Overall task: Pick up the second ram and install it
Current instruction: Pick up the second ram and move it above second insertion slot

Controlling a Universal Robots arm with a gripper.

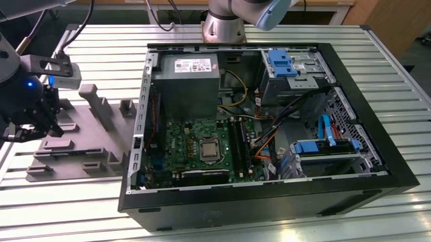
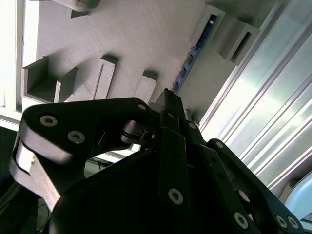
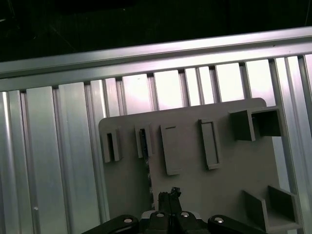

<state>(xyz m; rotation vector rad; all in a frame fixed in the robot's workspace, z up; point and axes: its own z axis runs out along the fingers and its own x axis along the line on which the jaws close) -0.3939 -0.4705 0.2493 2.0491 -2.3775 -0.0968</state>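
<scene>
While the second ram [image 2: 194, 51] stands edge-up in the grey fixture plate [image 2: 136, 29], the jaws hover nearby, closed and empty.

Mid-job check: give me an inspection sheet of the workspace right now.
Surface: ribbed aluminium table, carrying everything.
Job's things: dark blue-green memory stick sits in the grey moulded fixture plate, not lifted.
Clutter: nothing seen.
Hand: black hand shut, above the plate, near the stick's end.
Cables: coloured wires inside the open black computer case; black cables above the hand.
Surroundings: wooden furniture beyond the table.
</scene>
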